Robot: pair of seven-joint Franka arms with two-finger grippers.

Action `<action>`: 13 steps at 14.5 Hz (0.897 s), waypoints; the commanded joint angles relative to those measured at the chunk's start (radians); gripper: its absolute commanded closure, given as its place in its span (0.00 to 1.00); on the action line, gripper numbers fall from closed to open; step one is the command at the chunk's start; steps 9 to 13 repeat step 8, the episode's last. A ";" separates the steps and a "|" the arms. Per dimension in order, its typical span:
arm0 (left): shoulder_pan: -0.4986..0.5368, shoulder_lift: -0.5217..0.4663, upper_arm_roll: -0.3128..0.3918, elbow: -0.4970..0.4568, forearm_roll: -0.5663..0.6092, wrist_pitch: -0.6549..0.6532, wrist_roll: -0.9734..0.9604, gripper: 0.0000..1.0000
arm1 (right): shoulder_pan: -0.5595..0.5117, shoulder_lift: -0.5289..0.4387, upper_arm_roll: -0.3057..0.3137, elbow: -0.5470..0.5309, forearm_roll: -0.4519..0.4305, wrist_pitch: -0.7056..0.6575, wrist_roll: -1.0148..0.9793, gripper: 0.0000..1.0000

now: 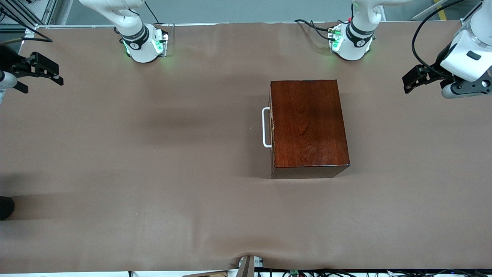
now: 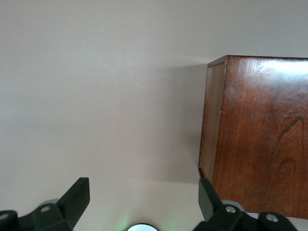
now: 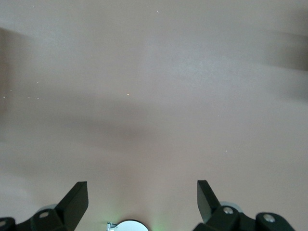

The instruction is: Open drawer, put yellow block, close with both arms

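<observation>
1. Wooden box (image 1: 309, 125) mid-bench toward the left arm's end; drawer (image 1: 272, 129) shut, white handle (image 1: 265, 127) facing the right arm's end.
2. Box's long axis runs from the bases' edge toward the camera edge.
3. Left gripper (image 1: 417, 79) wide open over the bench's left-arm end.
4. Right gripper (image 1: 40, 73) wide open over the right-arm end.

A wide surface (image 1: 153, 161) covered in matte brown paper fills nearly everything, gently rippled, with soft broad shadows across it. Along its top edge runs a pale metal frame (image 1: 77, 26) against a grey floor (image 1: 246, 9). At the bottom edge, cables (image 1: 307, 272) trail past a white strip.
</observation>
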 commanded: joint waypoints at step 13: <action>0.021 0.011 -0.012 0.032 0.008 -0.002 0.065 0.00 | -0.002 -0.011 0.002 -0.011 0.002 0.006 -0.004 0.00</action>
